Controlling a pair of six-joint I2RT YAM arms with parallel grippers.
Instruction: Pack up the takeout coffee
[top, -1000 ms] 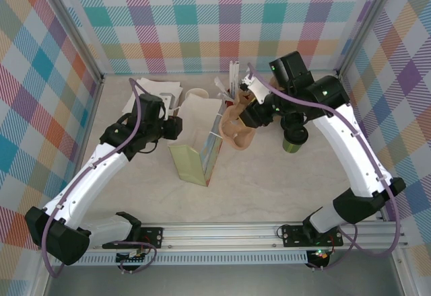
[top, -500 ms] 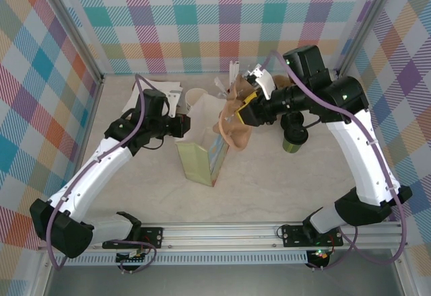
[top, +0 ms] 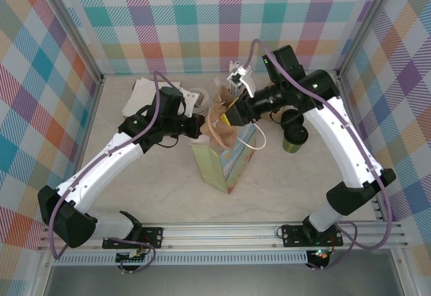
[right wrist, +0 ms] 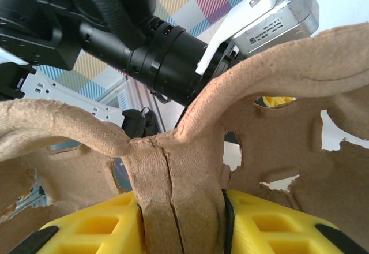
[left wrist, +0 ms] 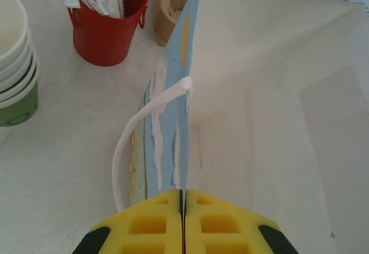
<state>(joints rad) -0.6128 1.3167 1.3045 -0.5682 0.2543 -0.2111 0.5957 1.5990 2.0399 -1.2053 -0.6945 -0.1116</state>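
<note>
Bag [top: 225,168] at centre of surface [top: 283,188]; cup carrier [top: 223,125] above its mouth; takeout coffee [top: 294,136] right of bag; paper sheets [top: 148,89] back left.

One bag [top: 229,168], two pulp carriers [top: 221,118], one red cup [left wrist: 106,26], two lidded coffees [top: 294,138]

Bright plaid walls [top: 202,20] enclose a pale marbled tabletop [top: 283,188]; even light.
</note>
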